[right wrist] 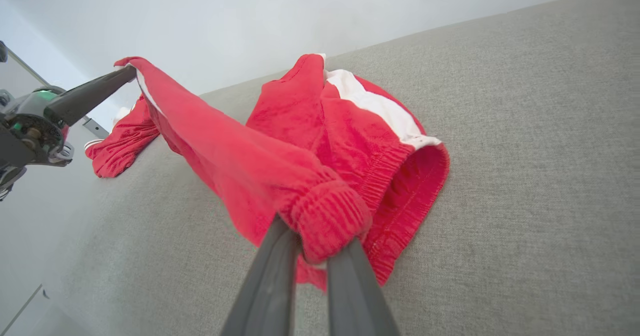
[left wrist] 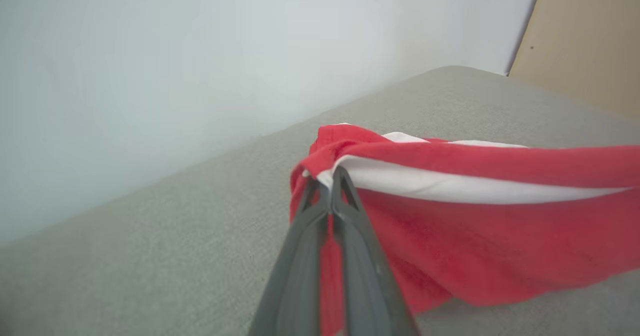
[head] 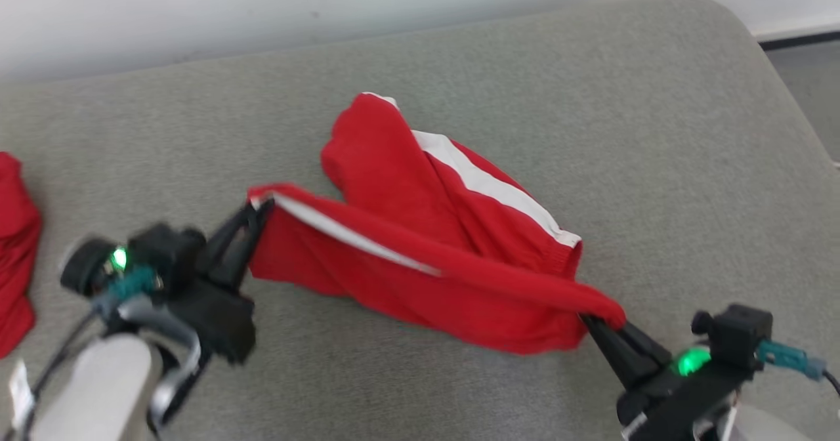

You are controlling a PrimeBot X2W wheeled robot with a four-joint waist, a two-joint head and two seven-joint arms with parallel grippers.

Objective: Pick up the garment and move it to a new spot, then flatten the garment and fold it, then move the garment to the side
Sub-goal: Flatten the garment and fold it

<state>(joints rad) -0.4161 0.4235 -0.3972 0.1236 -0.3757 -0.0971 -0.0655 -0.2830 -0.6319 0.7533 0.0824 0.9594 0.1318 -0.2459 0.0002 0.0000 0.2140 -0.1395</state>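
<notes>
Pinched almost flat together, the left gripper (left wrist: 330,176) has its two dark fingers clamped on a corner of the red garment (head: 420,231), right where a white stripe meets the edge. In the left wrist view only a sliver of red cloth shows between the fingers.

Across from it, the right gripper (right wrist: 312,243) grips a gathered, elastic edge of the same garment. The cloth is bunched into a thick roll, and the fingers stand a little apart around it. Their tips are buried under the fabric, so I cannot say how deep the hold goes, though it looks firm.

Between the two grippers the held edge runs as a raised red band, lifted clear of the grey cushion (head: 623,100). The rest of the garment hangs from that band and lies crumpled on the cushion behind it, about mid-way across, with a broad white stripe facing up. The elastic opening gapes towards the right gripper's side.

A second red cloth (head: 16,264) lies at the cushion's left edge, well apart from the garment. A pale wall (head: 197,8) rises behind the cushion, and a green light glows on each wrist.
</notes>
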